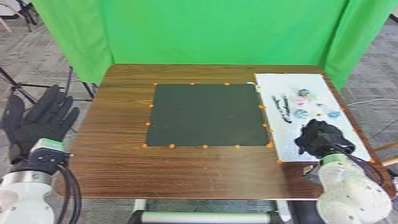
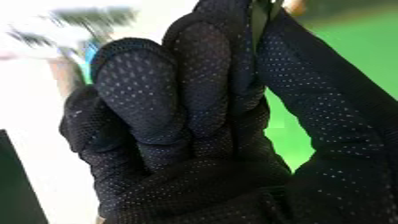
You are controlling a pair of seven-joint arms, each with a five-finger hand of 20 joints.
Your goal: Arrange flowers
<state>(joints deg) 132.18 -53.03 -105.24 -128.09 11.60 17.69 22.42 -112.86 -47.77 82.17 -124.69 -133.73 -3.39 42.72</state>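
Right hand point(image 1: 322, 139) over the white sheet's point(image 1: 289, 86) near end, finger and thumb pinching a green stem point(image 2: 259, 22); flowers point(image 1: 302, 114) lie just beyond. Best to lift straight up, clear of them, grip light. Left hand point(image 1: 39, 120) spread, beside table point(image 1: 111, 155).

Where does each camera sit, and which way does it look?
Head view: on the robot's head, facing forward and down at the table; left hand, right hand and arms show.
Right wrist view: on the right wrist, looking along its gloved hand, which seems to pinch a green stem.
Both: right hand, green cloth, white mat.
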